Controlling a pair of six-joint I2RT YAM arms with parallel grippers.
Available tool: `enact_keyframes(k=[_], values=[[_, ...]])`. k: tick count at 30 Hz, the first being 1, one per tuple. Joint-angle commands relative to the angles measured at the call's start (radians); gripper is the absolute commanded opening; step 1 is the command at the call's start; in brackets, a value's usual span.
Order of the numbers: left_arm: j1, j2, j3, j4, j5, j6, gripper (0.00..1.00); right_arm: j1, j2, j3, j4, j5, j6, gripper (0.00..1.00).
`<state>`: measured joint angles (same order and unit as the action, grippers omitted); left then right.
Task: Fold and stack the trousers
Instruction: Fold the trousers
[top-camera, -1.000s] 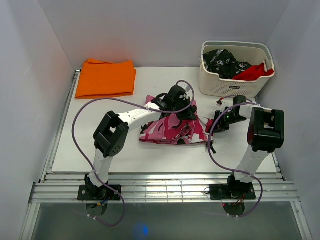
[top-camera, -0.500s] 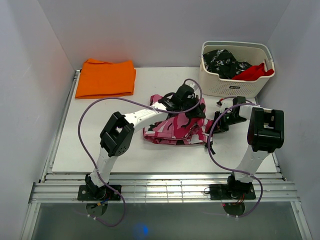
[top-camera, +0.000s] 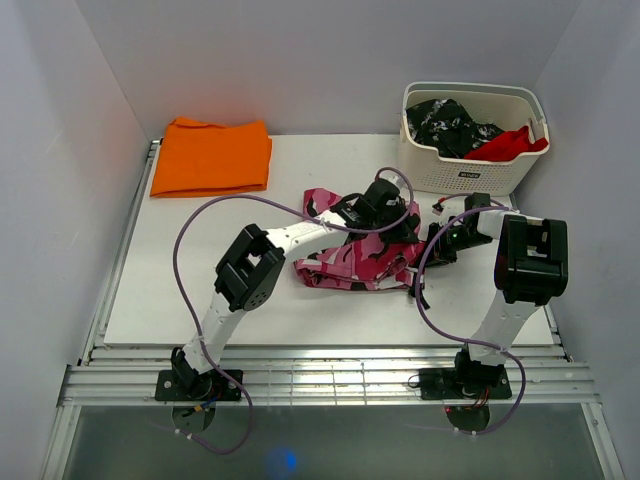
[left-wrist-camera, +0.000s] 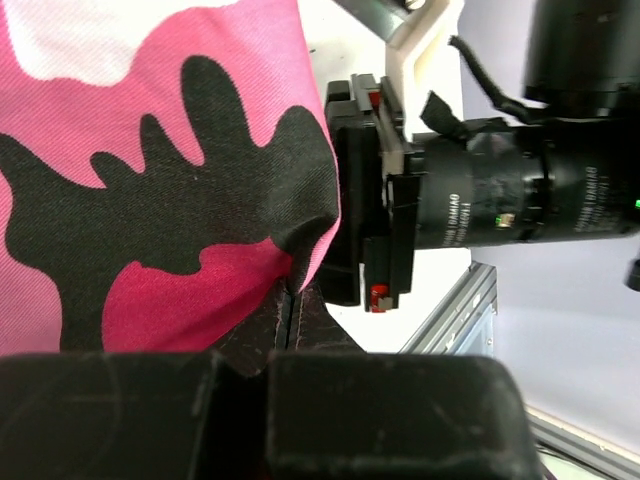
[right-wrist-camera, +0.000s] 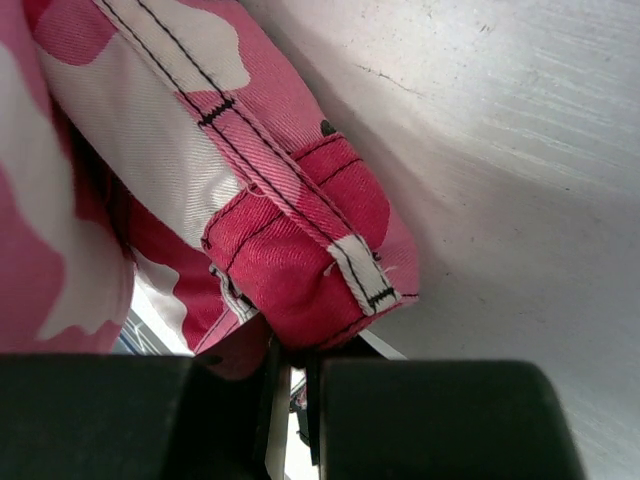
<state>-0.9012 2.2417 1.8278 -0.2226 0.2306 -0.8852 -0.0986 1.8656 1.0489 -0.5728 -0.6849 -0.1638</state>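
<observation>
The pink, white and black camouflage trousers (top-camera: 352, 258) lie bunched at the middle of the white table (top-camera: 200, 280). My left gripper (top-camera: 400, 228) hangs over their right end, shut on a fold of the cloth. In the left wrist view its gripper (left-wrist-camera: 290, 300) pinches the trousers (left-wrist-camera: 150, 180), with the right arm's black gripper body (left-wrist-camera: 480, 190) close beside. My right gripper (top-camera: 428, 248) holds the trousers' right edge. In the right wrist view that gripper (right-wrist-camera: 295, 352) is shut on a stitched pink hem corner of the trousers (right-wrist-camera: 290, 260).
A folded orange cloth (top-camera: 212, 156) lies at the back left. A white basket (top-camera: 470, 172) at the back right holds a black-and-white speckled garment (top-camera: 445, 125) and a red cloth (top-camera: 510, 143). A metal rail (top-camera: 330, 375) runs along the table's near edge.
My left gripper has moved right toward the right gripper, carrying the trousers' cloth with it, so the trousers are more bunched. The right gripper has stayed put.
</observation>
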Motion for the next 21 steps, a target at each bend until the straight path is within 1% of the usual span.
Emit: enact_keyframes(k=[1,9,11,21], values=[[-0.013,-0.025,-0.004,0.016,-0.007,-0.02,0.0,0.011,-0.003,-0.013,-0.001,-0.021,0.001,0.08],[-0.03,-0.025,-0.062,-0.001,0.0,-0.034,0.0,0.011,0.0,-0.006,-0.001,-0.021,0.007,0.08],[-0.031,-0.022,-0.067,0.002,-0.011,-0.035,0.02,0.011,0.0,-0.007,-0.002,-0.025,0.007,0.08],[-0.036,0.027,-0.007,0.022,-0.019,-0.034,0.02,0.011,0.0,-0.012,-0.001,-0.048,0.012,0.08]])
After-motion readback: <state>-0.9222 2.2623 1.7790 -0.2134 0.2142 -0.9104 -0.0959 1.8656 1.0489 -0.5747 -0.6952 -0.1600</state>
